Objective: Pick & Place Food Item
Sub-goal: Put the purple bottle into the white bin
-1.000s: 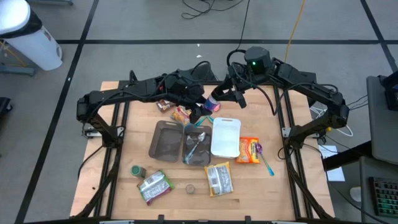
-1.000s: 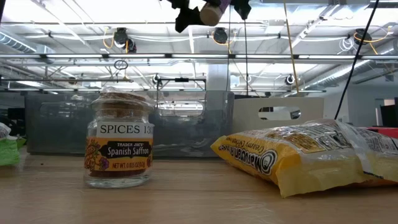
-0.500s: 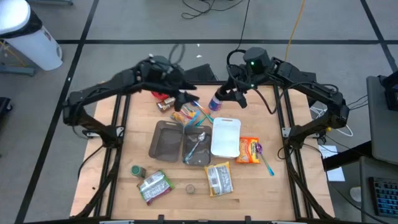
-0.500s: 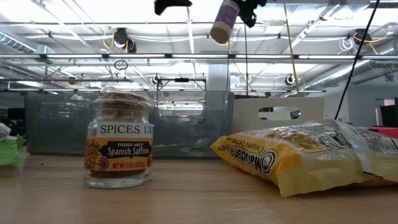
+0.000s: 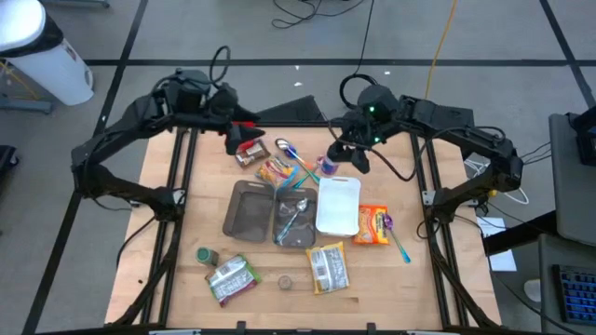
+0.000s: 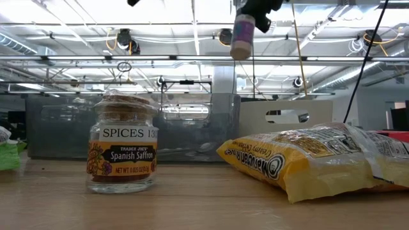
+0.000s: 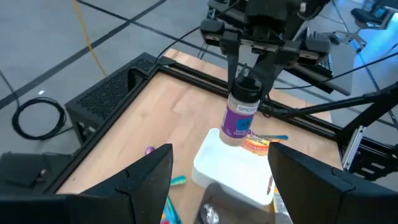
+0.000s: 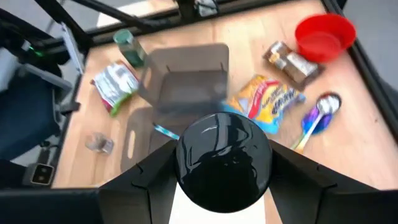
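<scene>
A spice bottle (image 7: 241,115) with a purple label and a black cap hangs in the air over the far end of the white tray (image 5: 338,207). My right gripper (image 7: 250,78) is shut on it. The bottle also shows in the high view (image 5: 328,166) and at the top of the low view (image 6: 243,35). My left gripper (image 7: 221,186) stands open and empty over the table's far left part (image 5: 244,140), well clear of the bottle and facing it. My right gripper pinches the bottle's black cap (image 7: 247,86) between its two fingers, which come slanting down from above. The cap (image 8: 222,162) fills the space between the fingers in the right wrist view. The bottle hangs below them almost upright, clear of the table.
Two dark trays (image 5: 248,209) lie mid-table, one with a spoon (image 5: 291,219). Around them are snack packs (image 5: 272,170), an orange bag (image 5: 372,224), a yellow bag (image 6: 307,160), a green pouch (image 5: 230,278), a saffron jar (image 6: 123,150) and a red bowl (image 8: 323,34).
My left gripper has drawn back from the bottle toward the table's far left corner and risen. The bottle has stayed in my right gripper, has swung from lying nearly level to hanging almost upright, and has sunk a little.
</scene>
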